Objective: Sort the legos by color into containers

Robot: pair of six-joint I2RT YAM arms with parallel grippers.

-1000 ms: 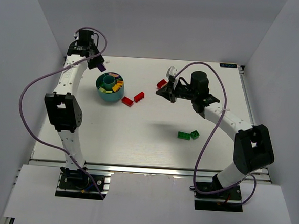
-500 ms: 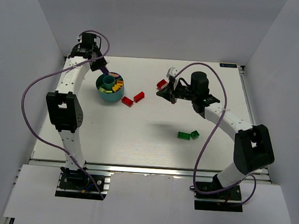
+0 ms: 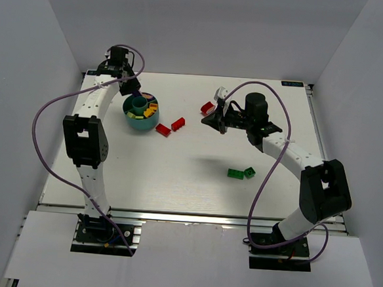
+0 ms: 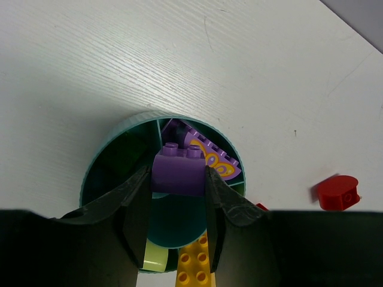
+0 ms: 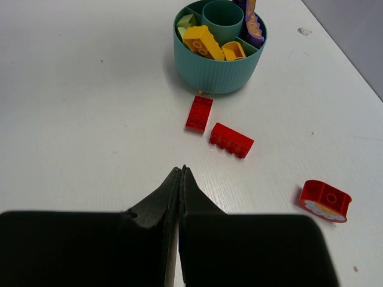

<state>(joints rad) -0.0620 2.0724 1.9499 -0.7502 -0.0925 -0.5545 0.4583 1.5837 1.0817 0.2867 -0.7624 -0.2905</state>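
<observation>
The round teal cup (image 3: pixel 141 116) stands at the table's back left; it also shows in the left wrist view (image 4: pixel 105 156) and the right wrist view (image 5: pixel 218 66). My left gripper (image 4: pixel 178 179) is shut on a purple lego (image 4: pixel 178 170) and holds it right above the cup, over the compartment with a purple piece (image 4: pixel 209 156). Yellow legos (image 5: pixel 203 40) lie in another compartment. My right gripper (image 5: pixel 181 173) is shut and empty above the table. Two red legos (image 5: pixel 230 139) (image 5: pixel 198 112) lie next to the cup, a rounded red one (image 5: pixel 325 200) further right.
Two green legos (image 3: pixel 241 172) lie together on the table, in front of the right arm. The rounded red lego (image 3: pixel 207 107) sits just behind the right gripper's fingertips in the top view. White walls enclose the table on three sides.
My left gripper has moved down with the purple lego, towards the cup. The right arm has barely moved.
</observation>
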